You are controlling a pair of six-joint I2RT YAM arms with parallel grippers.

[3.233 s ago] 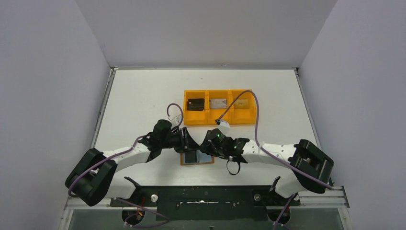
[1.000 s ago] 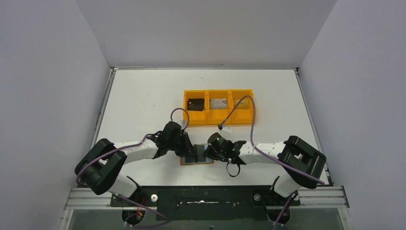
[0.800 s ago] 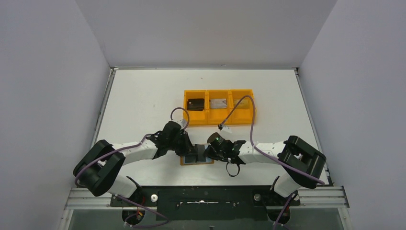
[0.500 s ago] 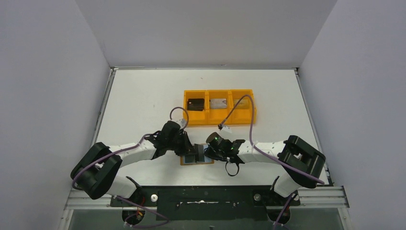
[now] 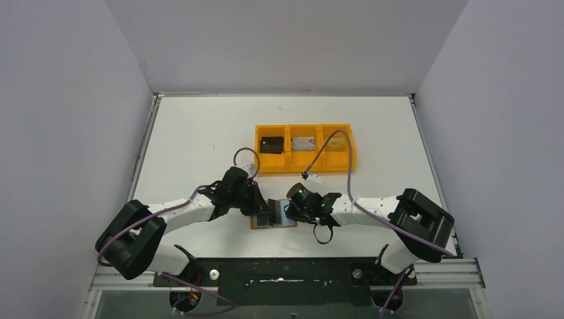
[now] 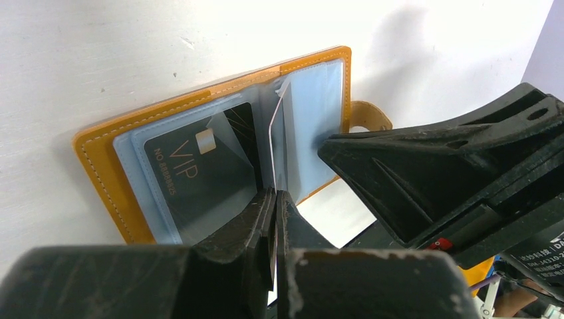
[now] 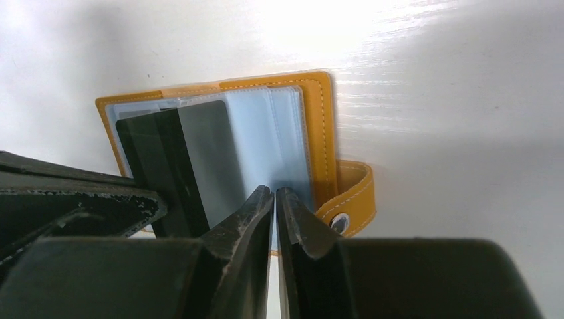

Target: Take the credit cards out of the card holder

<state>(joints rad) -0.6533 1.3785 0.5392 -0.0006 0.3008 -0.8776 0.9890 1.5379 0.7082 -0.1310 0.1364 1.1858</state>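
White counter, plain grey-lilac walls round it. Nearest me, close to the arm bases, the card holder lies open and flat, tan outside down, clear sleeves up. Both arms meet over it.

Left pincer: jaws pressed together at the holder's edge, on the pale edge of a thin leaf that stands up from the spine. I can't tell if that edge is bare card or sleeve. From the right wrist, that leaf shows a dark face with a grey strip. The half on the left pincer's side has a black VIP card with a gold chip, flat in its sleeve.

Right pincer: narrow, only a slit between the fingers, tips down on the clear sleeves of the other half, nothing visibly held. A snap strap sticks out from that half's outer edge, curled in a loop.

Farther back, well apart from the holder, sits an orange tray with three compartments. A dark card is in the left one and a silvery card in the middle. The right arm's purple cable crosses the right compartment; I can't read its contents.
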